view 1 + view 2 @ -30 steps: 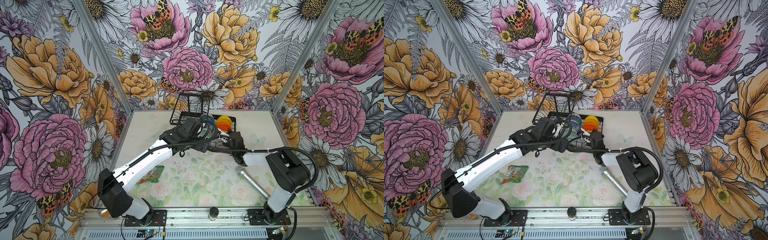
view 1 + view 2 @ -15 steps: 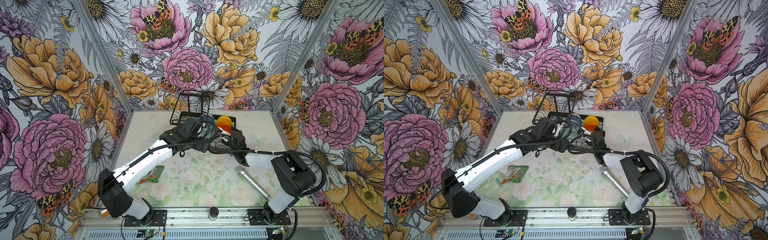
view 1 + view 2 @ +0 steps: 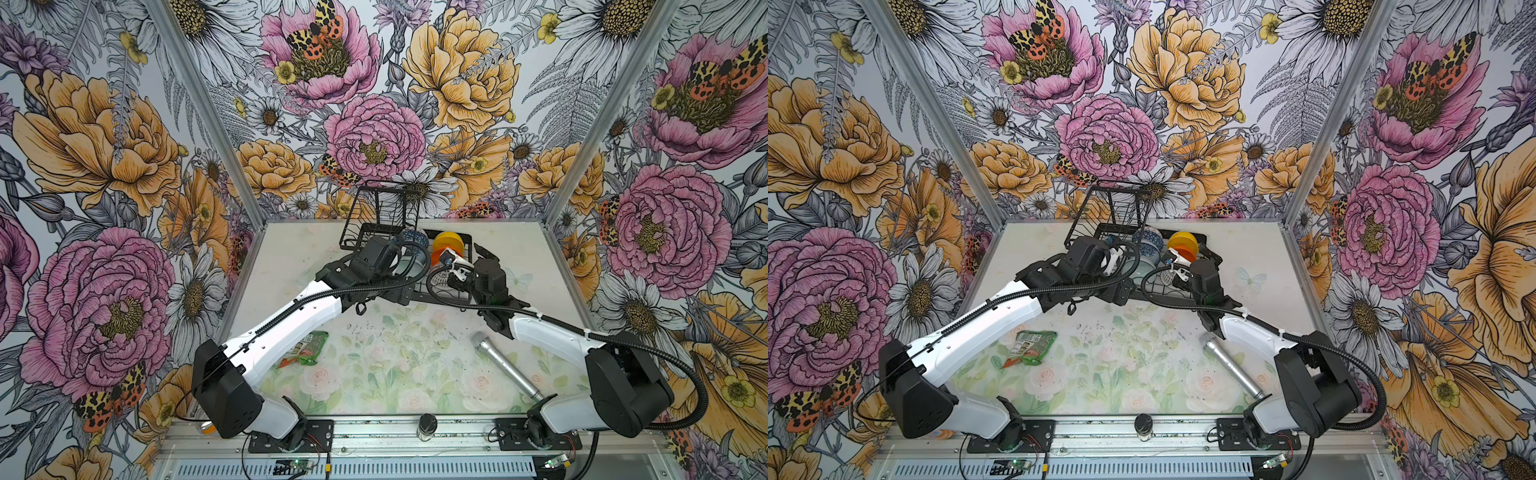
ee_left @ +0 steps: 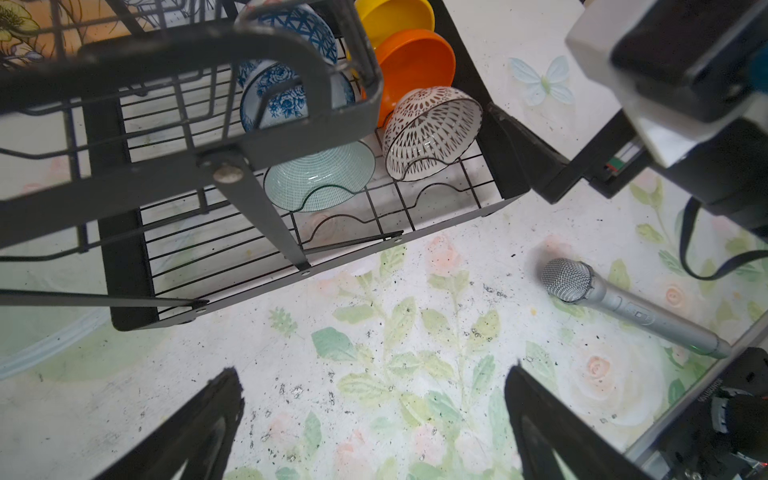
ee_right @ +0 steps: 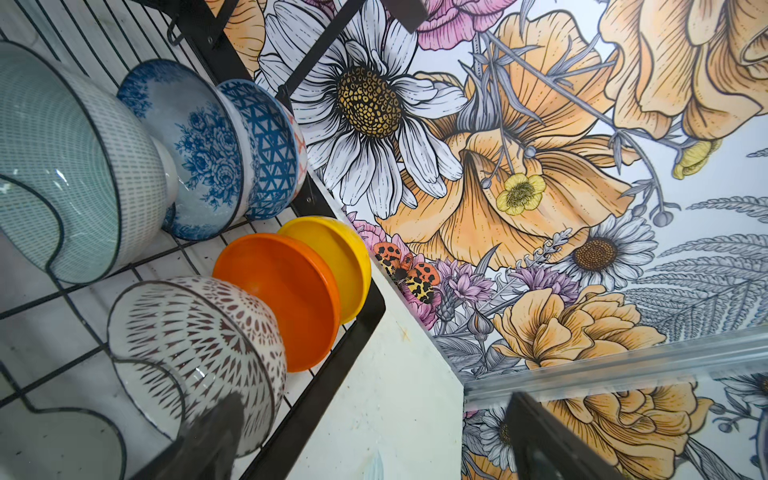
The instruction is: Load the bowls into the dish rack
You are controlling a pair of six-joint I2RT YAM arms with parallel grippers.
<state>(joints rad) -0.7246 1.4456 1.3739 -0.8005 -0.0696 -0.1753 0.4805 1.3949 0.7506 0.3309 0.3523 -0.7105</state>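
The black wire dish rack (image 3: 466, 238) stands at the back of the table. Several bowls stand on edge in its lower tray. In the left wrist view they are blue geometric (image 4: 299, 29), floral (image 4: 282, 97), mint (image 4: 320, 174), yellow (image 4: 395, 16), orange (image 4: 415, 62) and lattice (image 4: 432, 129). My right gripper (image 5: 376, 397) is open beside the rack's corner. One finger lies blurred in front of the lattice bowl (image 5: 195, 349), and nothing is between the jaws. My left gripper (image 4: 372, 370) hangs open and empty over the mat in front of the rack.
A silver microphone (image 3: 505, 365) lies on the mat at the front right, near my right arm. A green snack packet (image 3: 307, 349) lies at the front left under my left arm. A small dark jar (image 3: 427, 424) stands on the front rail. Flowered walls close three sides.
My right gripper has opened, leaving the lattice bowl standing in the rack, and has drawn back slightly. The left arm has not moved.
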